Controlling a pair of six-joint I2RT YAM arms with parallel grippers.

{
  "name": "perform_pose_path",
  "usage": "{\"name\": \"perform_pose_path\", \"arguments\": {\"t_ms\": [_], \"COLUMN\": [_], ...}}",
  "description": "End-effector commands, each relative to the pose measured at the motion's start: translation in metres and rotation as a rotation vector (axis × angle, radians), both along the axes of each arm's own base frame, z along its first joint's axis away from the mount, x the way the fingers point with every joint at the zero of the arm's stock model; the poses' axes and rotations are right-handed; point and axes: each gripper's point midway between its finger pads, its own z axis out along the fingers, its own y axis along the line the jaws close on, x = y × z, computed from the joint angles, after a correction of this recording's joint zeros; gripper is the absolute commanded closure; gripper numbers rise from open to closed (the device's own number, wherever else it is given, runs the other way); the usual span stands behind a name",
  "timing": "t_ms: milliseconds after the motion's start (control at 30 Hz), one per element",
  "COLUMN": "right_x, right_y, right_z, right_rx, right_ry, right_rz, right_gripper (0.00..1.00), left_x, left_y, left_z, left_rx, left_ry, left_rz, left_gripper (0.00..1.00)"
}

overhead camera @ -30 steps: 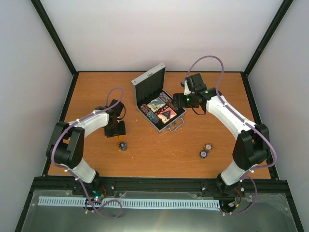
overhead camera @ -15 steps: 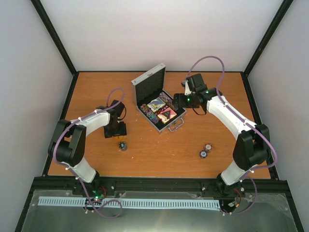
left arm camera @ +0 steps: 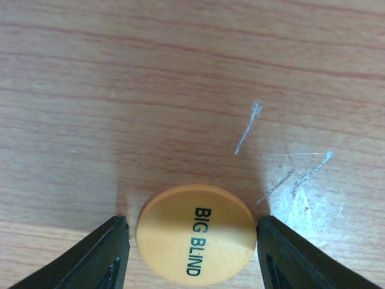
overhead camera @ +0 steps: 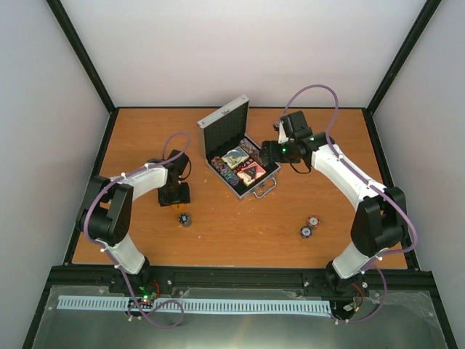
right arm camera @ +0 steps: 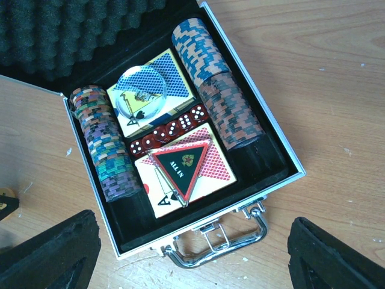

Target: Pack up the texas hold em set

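Note:
The silver case (overhead camera: pixel 256 190) stands open at the table's middle back, its lid (overhead camera: pixel 224 129) upright. In the right wrist view the case (right arm camera: pixel 283 150) holds two rows of poker chips (right arm camera: pixel 107 153), two card boxes (right arm camera: pixel 218 168), red dice, a clear round disc (right arm camera: pixel 142 90) and a dark triangular "ALL IN" token (right arm camera: pixel 180 164). My right gripper (overhead camera: pixel 270 151) hovers open and empty over the case's handle side (right arm camera: pixel 195 247). My left gripper (overhead camera: pixel 174 195) is open and low on the table. Its fingers straddle the orange "BIG BLIND" disc (left arm camera: pixel 195 233), which lies flat.
Loose chips lie on the wooden table: a small stack (overhead camera: pixel 185 218) just in front of my left gripper, and two more (overhead camera: pixel 312 220) (overhead camera: pixel 306 232) at the front right. The case's metal handle (right arm camera: pixel 216 244) points toward the near edge. Black frame posts border the table.
My left arm's elbow has shifted slightly; its gripper stays at the disc. My right gripper has not moved.

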Motion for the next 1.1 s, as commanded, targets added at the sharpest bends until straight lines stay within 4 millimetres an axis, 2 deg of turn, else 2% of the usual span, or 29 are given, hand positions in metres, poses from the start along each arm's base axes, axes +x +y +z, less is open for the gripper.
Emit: {"name": "perform_pose_path", "arguments": {"t_ms": [0, 267, 733, 867, 1067], "right_x": [0.001, 0.002, 0.002, 0.002, 0.002], "right_y": [-0.002, -0.006, -0.011, -0.011, -0.011], "right_z": [0.012, 0.014, 0.015, 0.015, 0.014], "right_rx": [0.026, 0.026, 0.037, 0.039, 0.038], "right_ry": [-0.035, -0.041, -0.045, -0.043, -0.040], "right_rz": [-0.010, -0.021, -0.037, -0.037, -0.039], "right_gripper": [0.15, 0.15, 0.15, 0.15, 0.15], "left_x": [-0.002, -0.006, 0.007, 0.008, 0.011], "left_y": [0.001, -0.001, -0.011, -0.019, -0.042], "left_z": [-0.009, -0.007, 0.031, 0.038, 0.052], "left_rx": [0.021, 0.008, -0.028, -0.049, -0.087], "left_ry": [0.021, 0.024, -0.054, -0.063, -0.082], "left_rz": [-0.013, -0.022, -0.029, -0.044, -0.085], "left_gripper": [0.42, 0.50, 0.53, 0.52, 0.52]}}
